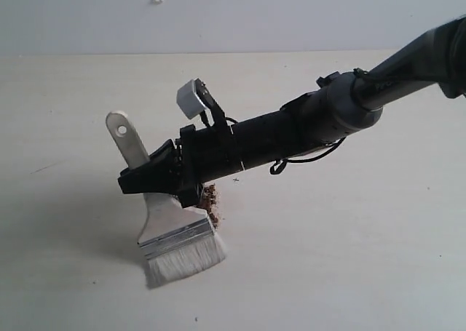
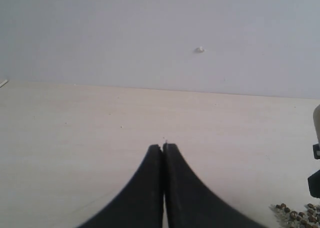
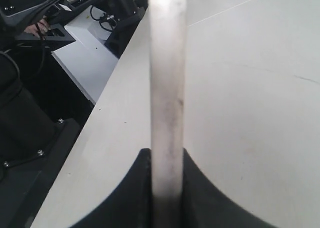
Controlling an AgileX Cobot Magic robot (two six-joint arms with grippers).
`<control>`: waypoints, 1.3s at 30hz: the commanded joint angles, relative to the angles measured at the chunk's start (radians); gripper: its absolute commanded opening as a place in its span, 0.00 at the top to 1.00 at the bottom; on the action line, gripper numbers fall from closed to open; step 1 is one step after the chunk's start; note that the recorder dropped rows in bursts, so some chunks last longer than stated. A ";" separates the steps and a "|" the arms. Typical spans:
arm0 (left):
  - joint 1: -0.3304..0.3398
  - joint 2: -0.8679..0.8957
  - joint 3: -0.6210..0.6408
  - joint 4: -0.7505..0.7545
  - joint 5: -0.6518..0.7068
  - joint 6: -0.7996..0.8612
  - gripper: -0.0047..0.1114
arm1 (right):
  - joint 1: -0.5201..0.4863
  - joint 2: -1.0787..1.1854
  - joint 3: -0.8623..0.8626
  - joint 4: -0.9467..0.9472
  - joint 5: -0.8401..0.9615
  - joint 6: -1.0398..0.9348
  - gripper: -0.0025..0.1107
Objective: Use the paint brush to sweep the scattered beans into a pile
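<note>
Bristles [image 1: 186, 262] look soft and the paint brush [image 1: 175, 225] light, its stiff handle pinched mid-length by the right gripper [image 1: 156, 174], head low beside the beans [image 1: 211, 202]; the left gripper [image 2: 163, 147] is closed on nothing.

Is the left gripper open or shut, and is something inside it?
Shut and empty. In the left wrist view the left gripper has its jaws pressed together along their length, with nothing between them.

Beans [image 1: 212, 201] are reddish-brown; the paint brush [image 1: 171, 220] has off-white bristles [image 1: 186, 262], silver ferrule [image 1: 178, 238]
</note>
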 commanded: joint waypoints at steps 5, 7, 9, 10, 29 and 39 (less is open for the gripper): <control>-0.007 -0.005 0.000 -0.008 0.001 0.001 0.96 | -0.023 0.016 -0.089 -0.005 -0.005 -0.022 0.98; -0.007 -0.005 0.000 -0.008 0.001 0.001 0.96 | -0.023 0.016 -0.102 -0.005 -0.005 -0.022 0.98; -0.007 -0.005 0.000 -0.008 0.001 0.001 0.96 | -0.023 0.016 -0.117 -0.005 -0.005 -0.022 0.98; -0.007 -0.005 0.000 -0.008 0.001 0.001 0.96 | -0.023 0.016 -0.120 -0.005 -0.005 -0.022 0.98; -0.007 -0.005 0.000 -0.008 0.001 0.001 0.96 | -0.023 -0.231 -0.127 -0.005 -0.005 -0.024 0.98; -0.007 -0.005 0.000 -0.008 0.001 0.001 0.96 | -0.023 -0.101 -0.319 -0.135 -0.226 -0.024 0.98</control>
